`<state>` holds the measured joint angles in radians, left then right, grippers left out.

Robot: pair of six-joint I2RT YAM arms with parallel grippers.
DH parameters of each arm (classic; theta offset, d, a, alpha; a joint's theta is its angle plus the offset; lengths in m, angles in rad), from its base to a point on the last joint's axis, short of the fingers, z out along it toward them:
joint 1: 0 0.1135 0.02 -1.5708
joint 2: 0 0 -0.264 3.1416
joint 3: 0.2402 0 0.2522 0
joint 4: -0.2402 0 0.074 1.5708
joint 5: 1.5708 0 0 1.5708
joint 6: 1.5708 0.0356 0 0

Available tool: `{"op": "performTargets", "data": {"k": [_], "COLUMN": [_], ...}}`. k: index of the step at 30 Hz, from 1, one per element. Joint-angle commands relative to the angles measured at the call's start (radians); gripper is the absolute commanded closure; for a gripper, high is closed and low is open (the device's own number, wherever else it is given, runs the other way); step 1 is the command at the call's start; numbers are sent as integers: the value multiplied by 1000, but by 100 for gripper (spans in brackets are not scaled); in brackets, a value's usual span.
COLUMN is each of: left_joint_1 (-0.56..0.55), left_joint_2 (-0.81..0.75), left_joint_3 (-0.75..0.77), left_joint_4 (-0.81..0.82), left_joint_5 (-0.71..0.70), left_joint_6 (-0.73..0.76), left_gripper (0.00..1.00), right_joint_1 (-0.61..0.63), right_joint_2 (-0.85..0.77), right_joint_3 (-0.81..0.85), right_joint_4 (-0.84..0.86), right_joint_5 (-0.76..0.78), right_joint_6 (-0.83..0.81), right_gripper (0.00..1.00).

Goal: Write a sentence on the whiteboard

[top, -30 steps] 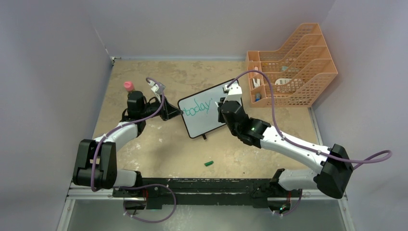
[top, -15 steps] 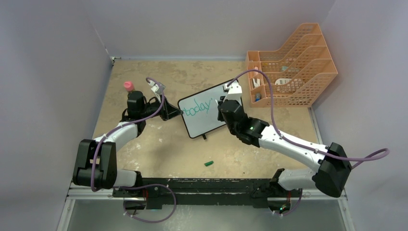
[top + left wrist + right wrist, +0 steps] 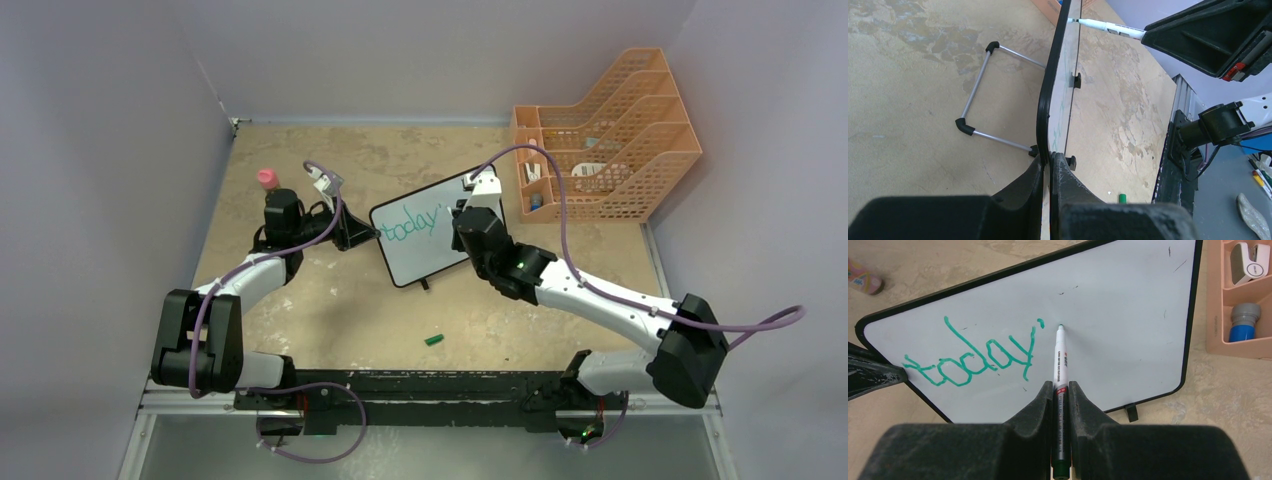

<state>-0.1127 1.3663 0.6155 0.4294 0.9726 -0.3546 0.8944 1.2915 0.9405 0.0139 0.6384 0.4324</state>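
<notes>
The whiteboard (image 3: 425, 240) stands tilted mid-table, black-framed, with "today'" in green on it (image 3: 1128, 315). My left gripper (image 3: 362, 237) is shut on the board's left edge; in the left wrist view its jaws (image 3: 1050, 160) clamp the black frame (image 3: 1045, 100). My right gripper (image 3: 462, 225) is shut on a white marker (image 3: 1058, 375) with a green end. The marker's tip sits on or just off the white surface, right of the apostrophe. The marker also shows in the left wrist view (image 3: 1108, 29). The board's wire stand (image 3: 980, 95) props it from behind.
An orange mesh file rack (image 3: 610, 135) stands at the back right with small items in its bins (image 3: 1245, 322). A green marker cap (image 3: 434, 339) lies on the table near the front. A pink-capped bottle (image 3: 267, 179) stands behind my left arm.
My right arm has shifted slightly left, carrying the marker with it. The writing on the board looks the same. The left arm has not moved.
</notes>
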Motion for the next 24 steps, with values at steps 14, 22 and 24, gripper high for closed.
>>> {"op": "performTargets", "data": {"k": [14, 22, 24], "left_joint_1": [-8, -8, -8], "left_joint_2": [-20, -18, -16], "left_joint_3": [29, 29, 29], "left_joint_4": [17, 17, 17], "left_joint_5": [11, 9, 9], "left_joint_6": [45, 46, 46], "left_gripper": [100, 100, 100], "right_joint_1": [-6, -6, -7], "right_joint_2": [11, 6, 4], "right_joint_3": [17, 14, 12], "right_joint_4": [75, 80, 81], "right_joint_5": [-19, -47, -57], "right_joint_6": [-38, -50, -53], "right_gripper": [100, 100, 100]}}
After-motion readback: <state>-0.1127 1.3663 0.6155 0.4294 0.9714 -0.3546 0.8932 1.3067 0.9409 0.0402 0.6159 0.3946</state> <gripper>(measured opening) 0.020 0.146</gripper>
